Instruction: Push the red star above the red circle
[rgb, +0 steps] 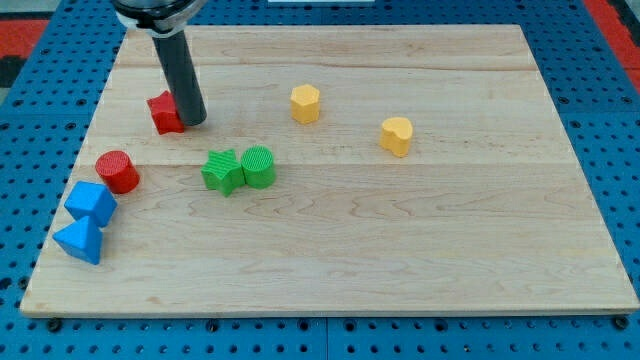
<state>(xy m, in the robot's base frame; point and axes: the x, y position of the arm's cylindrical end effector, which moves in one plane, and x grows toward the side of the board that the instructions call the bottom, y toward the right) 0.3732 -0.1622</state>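
The red star (165, 112) lies near the board's upper left. My tip (193, 122) touches its right side, and the dark rod hides part of that edge. The red circle (118, 171) lies below and to the left of the star, near the board's left edge. The star stands above the circle and a little to its right.
A green star (222, 171) and a green circle (259, 166) sit together in the middle left. A yellow hexagon (305, 103) and a yellow heart (397, 135) lie further right. Two blue blocks (90, 204) (80, 241) sit at the wooden board's (400, 250) lower left.
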